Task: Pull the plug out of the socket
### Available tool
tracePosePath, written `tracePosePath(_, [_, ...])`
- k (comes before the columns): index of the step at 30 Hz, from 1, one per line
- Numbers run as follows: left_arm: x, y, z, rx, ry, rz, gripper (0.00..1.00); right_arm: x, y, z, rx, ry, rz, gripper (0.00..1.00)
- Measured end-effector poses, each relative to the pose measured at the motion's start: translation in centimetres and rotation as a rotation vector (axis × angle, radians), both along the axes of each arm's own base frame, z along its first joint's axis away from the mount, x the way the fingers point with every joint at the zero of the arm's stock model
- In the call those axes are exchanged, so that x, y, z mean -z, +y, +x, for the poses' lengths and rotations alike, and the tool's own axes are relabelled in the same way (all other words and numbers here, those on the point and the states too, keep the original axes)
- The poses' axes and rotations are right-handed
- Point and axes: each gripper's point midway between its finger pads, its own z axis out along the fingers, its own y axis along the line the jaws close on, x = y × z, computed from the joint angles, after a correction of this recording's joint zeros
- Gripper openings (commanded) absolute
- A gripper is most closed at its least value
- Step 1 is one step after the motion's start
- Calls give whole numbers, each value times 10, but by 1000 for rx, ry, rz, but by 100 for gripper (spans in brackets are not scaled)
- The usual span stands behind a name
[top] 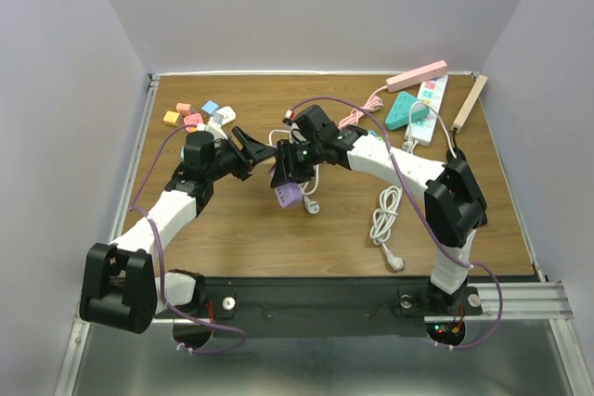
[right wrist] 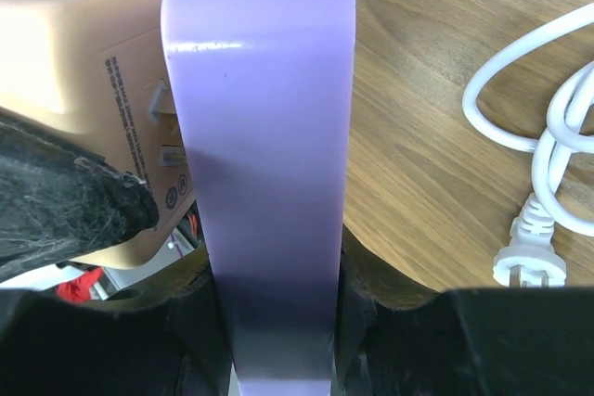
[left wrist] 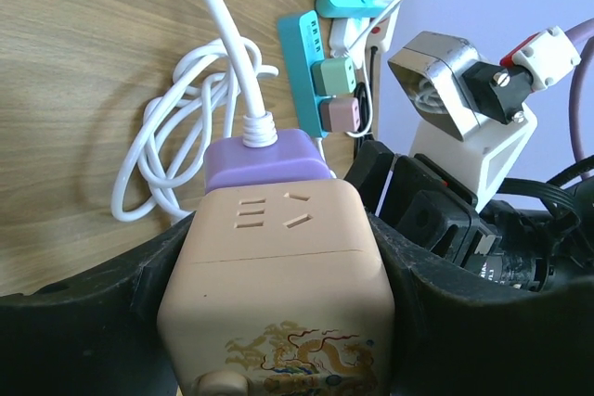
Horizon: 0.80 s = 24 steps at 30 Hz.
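A: Nearest the lens is the beige plug cube (left wrist: 288,312) — the left claw (left wrist: 278,257) is clenched on it, a black finger pressed against each side.
B: And the socket?
A: The purple socket strip sits on the cube's far face, with its white cable (left wrist: 218,53) running away from it. The right claw (right wrist: 274,271) has the socket strip between its fingers. Both look pressed to its narrow sides, so I read that as a grasp on the socket strip.
B: Where is all this?
A: Around the middle of the bench (top: 232,229), between the two arms. In the overhead view it looks lifted off the wood rather than resting on it, though I would not swear to that.
B: So how far along?
A: Both grips are in place, which I judge to be the whole set-up. The separation itself is not done. From the left wrist the socket strip looks flush with the cube. From the right wrist a narrow gap shows between them, with what may be pins across it, so it could be started — I cannot tell.
B: What is left?
A: Pulling the two apart along the pins until the plug comes clear of the socket
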Motion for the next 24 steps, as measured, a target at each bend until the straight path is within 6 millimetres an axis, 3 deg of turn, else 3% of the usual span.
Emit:
tracePosePath(6, [2, 5, 0, 9, 9, 75, 0, 9, -5, 7, 58, 10, -33, 0])
tracePosePath(8, [-6, 7, 3, 15, -12, 118, 0, 23, -16, 13, 110, 39, -67, 0])
tracePosePath(12, [-32, 19, 11, 11, -80, 192, 0, 78, -70, 31, 258, 126, -220, 0])
tracePosePath(14, [-42, 28, 14, -4, -108, 222, 0, 93, -94, 36, 303, 165, -269, 1])
tracePosePath(18, [-50, 57, 20, -54, -131, 291, 0, 89, -105, 45, 319, 146, -282, 0])
tracePosePath(24, [-33, 136, 52, -220, -65, 400, 0, 67, -94, 49, 251, 88, -235, 0])
